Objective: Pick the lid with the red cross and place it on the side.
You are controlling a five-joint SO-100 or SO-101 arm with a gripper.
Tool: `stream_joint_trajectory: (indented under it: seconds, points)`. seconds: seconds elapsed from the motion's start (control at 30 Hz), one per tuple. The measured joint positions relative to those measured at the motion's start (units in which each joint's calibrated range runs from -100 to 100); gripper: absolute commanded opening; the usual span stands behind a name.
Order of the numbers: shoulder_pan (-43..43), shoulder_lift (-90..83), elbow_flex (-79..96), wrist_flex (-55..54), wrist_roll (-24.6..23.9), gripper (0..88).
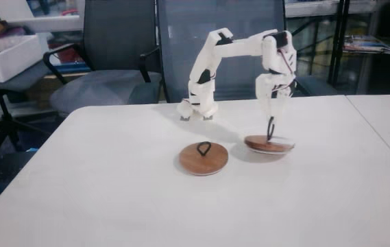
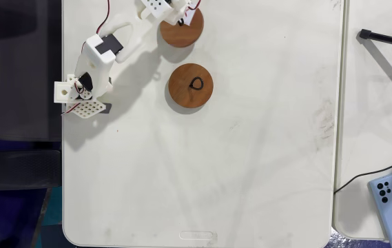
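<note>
Plain wooden disc (image 1: pixel 203 158) lies nearest; hand (image 1: pixel 271 127) pinches the lid with the red cross (image 1: pixel 270 144) by its loop.

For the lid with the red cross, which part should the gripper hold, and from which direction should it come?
Grip the black loop handle standing upright at the centre of the lid with the red cross, coming straight down from above. The disc hangs tilted from the gripper, off the table, and its edge gives little to pinch. The gripper is already at the loop.

Low front view; top-down view
</note>
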Motion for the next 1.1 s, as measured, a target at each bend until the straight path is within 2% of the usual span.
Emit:
stream_joint_trajectory:
  seconds: [0.13, 0.57, 1.1]
  points:
    - [-0.97, 0.00, 0.00, 0.00, -0.10, 0.1]
    - [-12.42, 1.01, 0.00, 0.00, -0.16, 0.1]
    - [-12.19, 10.34, -19.15, 0.00, -0.52, 0.1]
